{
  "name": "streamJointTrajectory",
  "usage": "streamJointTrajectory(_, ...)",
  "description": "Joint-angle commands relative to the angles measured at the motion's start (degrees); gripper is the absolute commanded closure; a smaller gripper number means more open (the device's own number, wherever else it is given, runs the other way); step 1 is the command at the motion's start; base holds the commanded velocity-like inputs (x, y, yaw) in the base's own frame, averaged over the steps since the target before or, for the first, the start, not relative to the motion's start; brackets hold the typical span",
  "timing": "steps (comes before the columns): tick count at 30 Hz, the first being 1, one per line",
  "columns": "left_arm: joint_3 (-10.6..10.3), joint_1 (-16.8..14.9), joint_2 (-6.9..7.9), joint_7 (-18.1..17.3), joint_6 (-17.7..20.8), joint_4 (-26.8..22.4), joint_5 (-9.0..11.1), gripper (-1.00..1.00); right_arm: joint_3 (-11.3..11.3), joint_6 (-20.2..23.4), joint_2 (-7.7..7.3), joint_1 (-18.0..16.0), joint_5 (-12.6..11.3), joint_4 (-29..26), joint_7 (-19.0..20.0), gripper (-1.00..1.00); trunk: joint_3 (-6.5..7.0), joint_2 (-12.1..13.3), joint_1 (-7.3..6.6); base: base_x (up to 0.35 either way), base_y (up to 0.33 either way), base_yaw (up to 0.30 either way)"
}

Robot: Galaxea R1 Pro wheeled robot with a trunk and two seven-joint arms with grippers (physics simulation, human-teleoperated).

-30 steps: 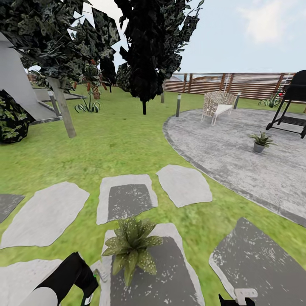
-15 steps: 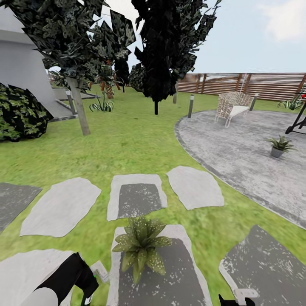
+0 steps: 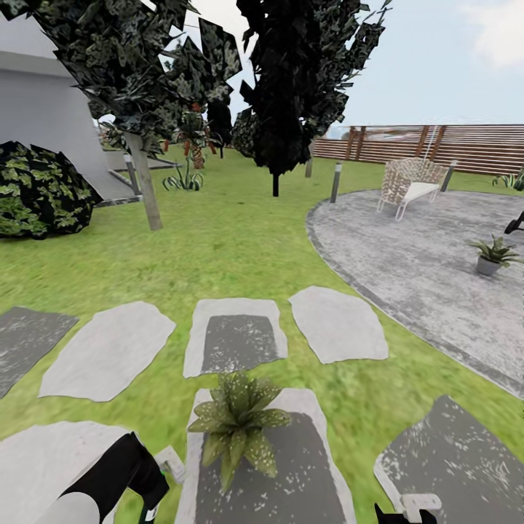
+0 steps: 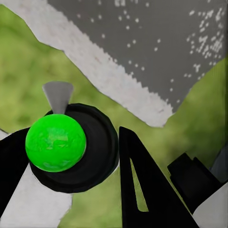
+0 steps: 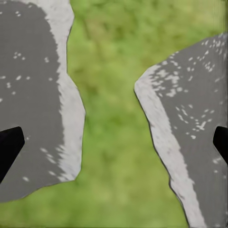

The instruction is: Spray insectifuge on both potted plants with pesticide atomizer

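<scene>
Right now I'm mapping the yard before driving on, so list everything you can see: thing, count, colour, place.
potted plants: two, speckled green in pale grey pots; one on the stepping stone just ahead, one on the patio at right.
stepping stones: several, grey, set in the lawn.
patio: one, round, mottled grey, right.
lawn: green, all around.
trees: dark foliage, far side of the lawn.
bush: one, round, dark, left.
chair: one, pale woven, on the patio's far side.
fence: brown slats, far right.
left tool: black, holding a dark round object with a bright green ball on top, over a stone's edge.
right tool: black, fingertips wide apart over grass between two stones.
</scene>
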Motion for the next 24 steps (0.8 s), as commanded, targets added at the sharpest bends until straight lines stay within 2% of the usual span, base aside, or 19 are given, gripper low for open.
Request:
streamJointTrajectory(1,0.16,-0.01,-0.04,-0.36,0.38,-0.11,-0.21,1.0,-0.5,-0.19,0.0,-0.04,0.11,0.03,0.44,-1.0,-0.05,-0.02,0.01,0.174,-0.201,0.0)
streamJointTrajectory(6,0.16,-0.02,-0.06,-0.35,0.37,-0.1,-0.23,1.0,-0.46,-0.19,0.0,-0.04,0.11,0.02,0.42,-1.0,-0.05,-0.02,0.01,0.108,-0.089,0.087)
streamJointTrajectory(17,0.16,-0.01,-0.06,-0.35,0.37,-0.11,-0.29,1.0,-0.47,-0.19,0.0,-0.04,0.11,0.05,0.46,-1.0,-0.05,-0.02,0.01,0.003,-0.003,0.27)
streamJointTrajectory(24,0.16,-0.01,-0.06,-0.35,0.37,-0.13,-0.27,1.0,-0.46,-0.19,0.0,-0.04,0.11,0.05,0.47,-1.0,-0.05,-0.02,0.01,0.0,-0.242,0.062)
